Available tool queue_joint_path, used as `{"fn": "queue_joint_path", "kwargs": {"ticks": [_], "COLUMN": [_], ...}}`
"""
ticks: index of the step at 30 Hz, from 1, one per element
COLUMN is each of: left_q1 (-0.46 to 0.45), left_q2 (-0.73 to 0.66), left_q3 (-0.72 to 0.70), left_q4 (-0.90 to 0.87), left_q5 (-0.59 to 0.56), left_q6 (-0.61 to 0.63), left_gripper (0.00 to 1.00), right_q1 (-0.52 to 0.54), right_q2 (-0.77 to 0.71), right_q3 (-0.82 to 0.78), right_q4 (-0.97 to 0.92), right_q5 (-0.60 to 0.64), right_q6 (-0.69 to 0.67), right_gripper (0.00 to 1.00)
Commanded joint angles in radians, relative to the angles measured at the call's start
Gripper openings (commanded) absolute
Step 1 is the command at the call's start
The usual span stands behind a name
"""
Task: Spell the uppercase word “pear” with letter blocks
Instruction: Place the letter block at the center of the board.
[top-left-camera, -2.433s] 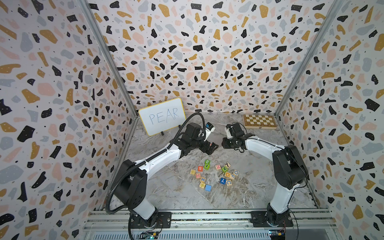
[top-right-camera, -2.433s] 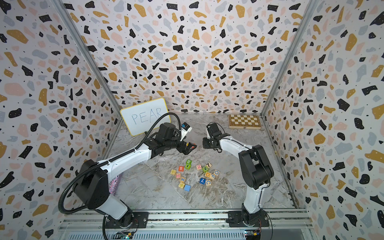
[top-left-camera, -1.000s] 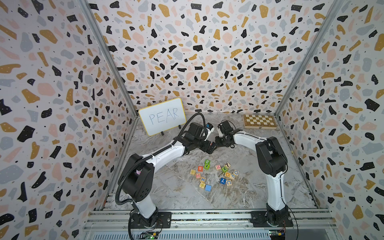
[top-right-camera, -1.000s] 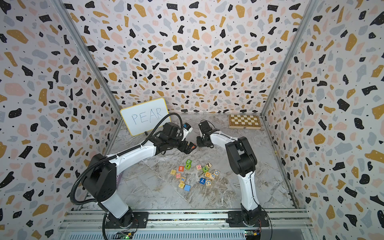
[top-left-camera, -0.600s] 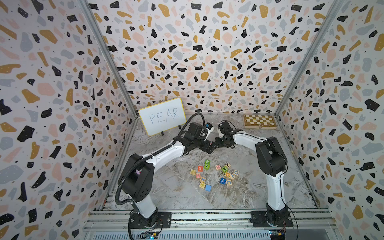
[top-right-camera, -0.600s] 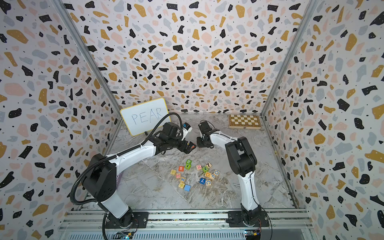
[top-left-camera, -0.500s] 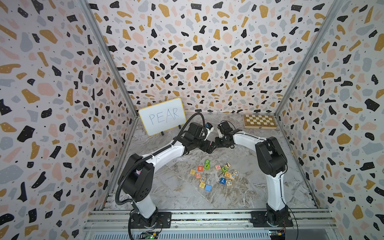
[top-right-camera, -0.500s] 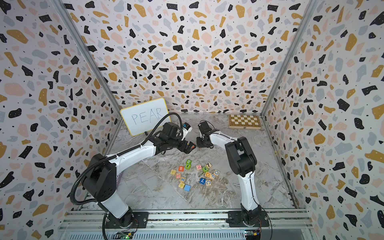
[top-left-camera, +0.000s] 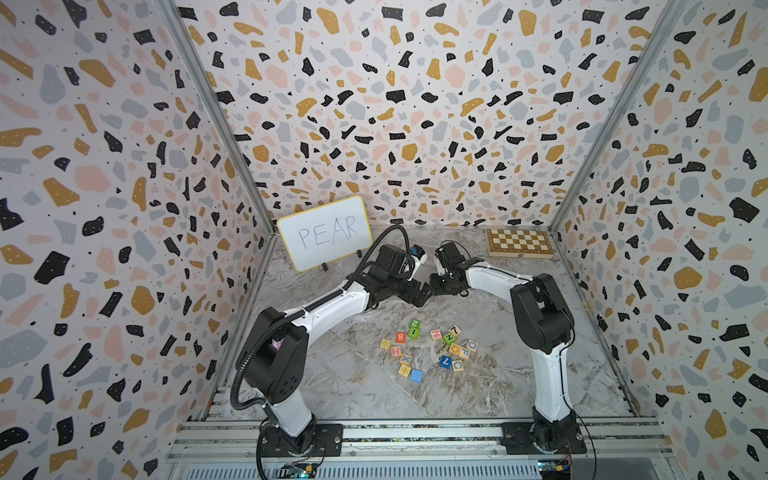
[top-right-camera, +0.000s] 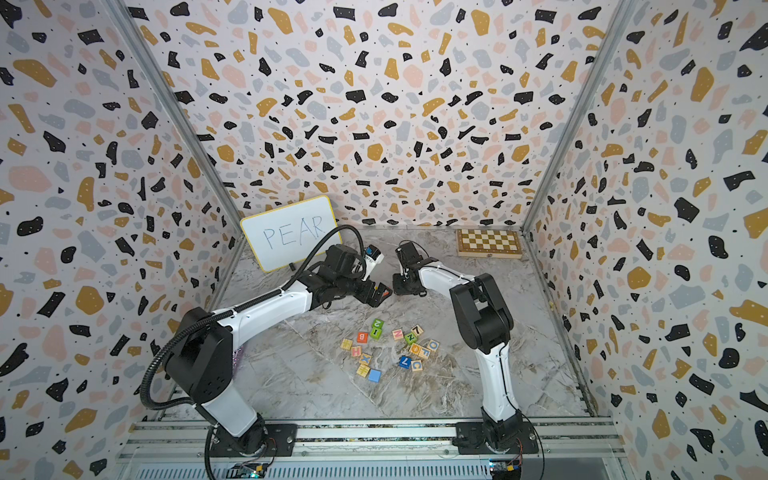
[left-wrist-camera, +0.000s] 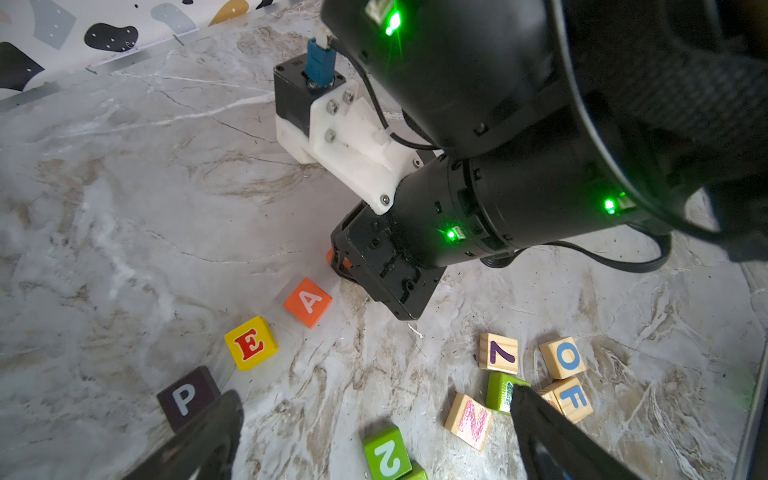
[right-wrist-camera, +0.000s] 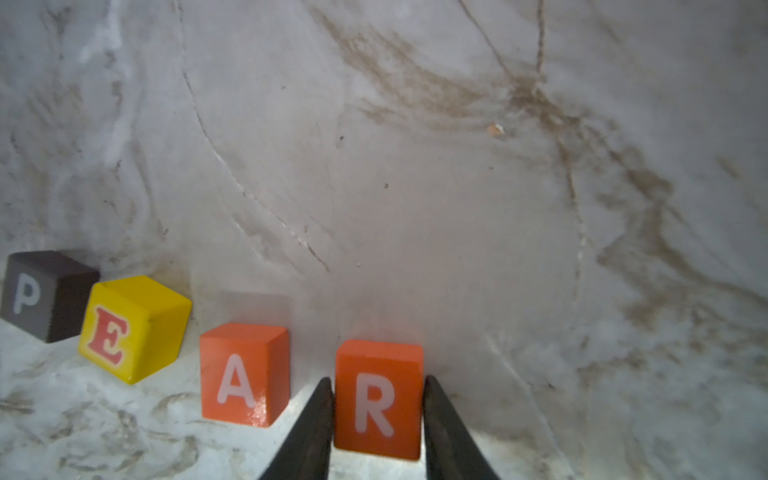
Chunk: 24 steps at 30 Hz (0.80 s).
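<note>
In the last 2 seconds the right arm has shifted slightly further in and come to rest at the row's end. The right fingers (right-wrist-camera: 311, 428) are closed on the R block (right-wrist-camera: 378, 399), pressed against both its sides. The block appears to rest on the bench (right-wrist-camera: 457, 166) just beside the A block (right-wrist-camera: 245, 374). The E block (right-wrist-camera: 133, 328), slightly turned, and the P block (right-wrist-camera: 45, 295) complete the row. All 4 letters look placed, so only letting go and backing off seems left. The left fingers (left-wrist-camera: 208, 436) stand wide open and empty near the P block.
</note>
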<state>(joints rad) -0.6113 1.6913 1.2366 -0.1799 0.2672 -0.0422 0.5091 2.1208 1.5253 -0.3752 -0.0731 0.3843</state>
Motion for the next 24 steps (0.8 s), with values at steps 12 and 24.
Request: {"fn": "queue_joint_path", "kwargs": {"ticks": [12,24], "left_q1": [0.005,0.01], "left_q2": [-0.013,-0.133], "left_q3": [-0.01,-0.03], "left_q4": [0.019,0.005], "left_q5": [-0.01,-0.027], "left_q6": [-0.008,-0.011], "left_gripper": [0.99,0.99], "right_q1": [0.008,0.009], "right_q2": [-0.029,-0.177], "right_q3": [0.027,-0.021], "right_q4": [-0.024,-0.022], "right_q5": [0.015,0.02], "right_q6": [0.014,-0.001], "right_gripper": [0.45,0.51]}}
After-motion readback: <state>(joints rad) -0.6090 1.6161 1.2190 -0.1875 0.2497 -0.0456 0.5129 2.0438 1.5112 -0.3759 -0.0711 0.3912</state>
